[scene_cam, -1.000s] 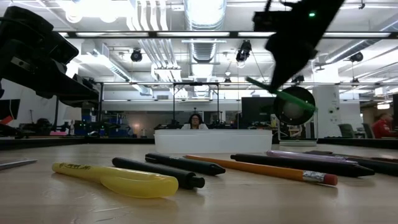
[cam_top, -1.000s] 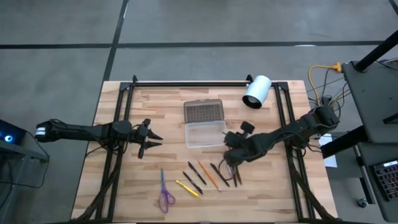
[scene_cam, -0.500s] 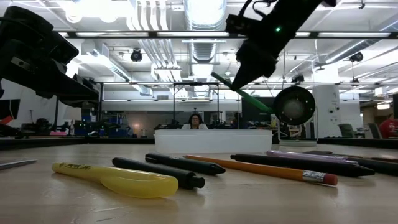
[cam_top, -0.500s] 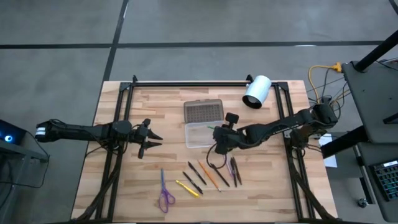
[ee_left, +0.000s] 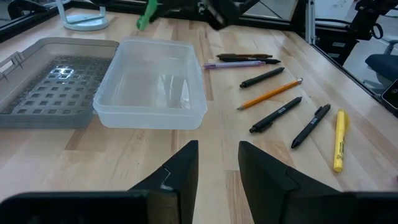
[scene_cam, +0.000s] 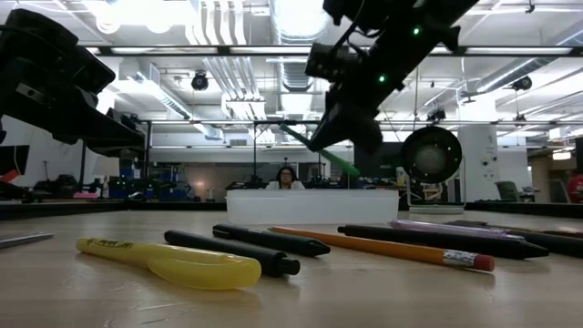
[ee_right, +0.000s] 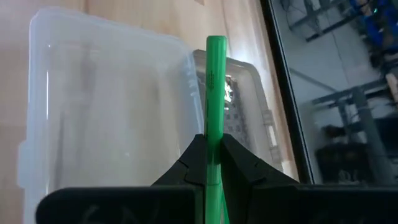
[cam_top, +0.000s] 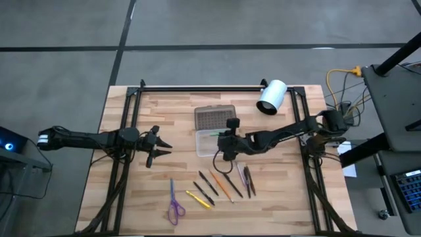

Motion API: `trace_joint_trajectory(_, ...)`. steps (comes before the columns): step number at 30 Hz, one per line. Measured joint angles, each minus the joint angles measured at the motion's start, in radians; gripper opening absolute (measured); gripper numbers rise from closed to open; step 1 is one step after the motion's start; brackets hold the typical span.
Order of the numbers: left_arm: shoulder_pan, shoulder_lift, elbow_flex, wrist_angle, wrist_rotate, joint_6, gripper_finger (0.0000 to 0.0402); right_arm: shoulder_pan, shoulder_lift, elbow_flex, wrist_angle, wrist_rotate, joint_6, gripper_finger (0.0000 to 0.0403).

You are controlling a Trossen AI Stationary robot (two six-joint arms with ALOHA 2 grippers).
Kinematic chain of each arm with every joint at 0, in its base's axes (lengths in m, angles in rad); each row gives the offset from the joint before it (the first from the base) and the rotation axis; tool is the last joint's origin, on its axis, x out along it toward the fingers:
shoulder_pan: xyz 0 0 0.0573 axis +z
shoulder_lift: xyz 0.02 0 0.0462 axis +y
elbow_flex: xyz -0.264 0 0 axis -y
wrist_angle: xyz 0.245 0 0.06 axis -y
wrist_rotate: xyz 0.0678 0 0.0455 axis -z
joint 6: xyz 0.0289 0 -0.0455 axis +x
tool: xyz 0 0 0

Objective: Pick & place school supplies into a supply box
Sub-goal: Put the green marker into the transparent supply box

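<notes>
My right gripper (cam_top: pixel 225 141) is shut on a green pen (ee_right: pixel 216 93) and hovers over the right end of the supply box (cam_top: pixel 214 143), a clear case whose grey textured lid (cam_top: pixel 215 117) lies open on its far side. In the low view the pen (scene_cam: pixel 321 153) slants above the box (scene_cam: pixel 311 206). Other school supplies lie flat on the wood nearer the front: several pens and pencils (cam_top: pixel 223 184), a yellow one (cam_top: pixel 197 199) and purple-handled scissors (cam_top: pixel 174 205). My left gripper (cam_top: pixel 160 149) waits open, left of the box. My right gripper pinches the green pen's shaft (ee_right: pixel 213 144) between its two fingers. The pen runs along the fingers and sticks out well ahead of their tips. The fingers come slanting down from the table's right. The pen is lifted clear, tilted, above the open box.
A white cylinder (cam_top: pixel 271 97) lies at the far right of the table. Black frame rails (cam_top: pixel 125 131) run along both sides and the far edge. Bare wood lies between my left gripper (ee_left: pixel 217 168) and the box (ee_left: pixel 152 84).
My right gripper has carried the green pen from above the loose pens toward the table's left and far side, to above the box. It has sunk a little and rolled its wrist, so the pen's slant has changed.
</notes>
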State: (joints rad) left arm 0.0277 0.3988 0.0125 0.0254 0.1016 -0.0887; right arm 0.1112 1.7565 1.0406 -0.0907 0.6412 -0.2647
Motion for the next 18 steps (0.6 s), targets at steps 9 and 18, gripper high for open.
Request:
trace_joint_trajectory(9, 0.000, 0.000, 0.000, 0.000, 0.000, 0.000, 0.0099, -0.005, 0.060, 0.015, 0.022, 0.014, -0.015, 0.0012)
trace_joint_trajectory(18, 0.000, 0.001, 0.000, 0.000, 0.000, 0.000, 0.0099, -0.005, 0.137, 0.052, 0.026, 0.008, -0.004, 0.0012)
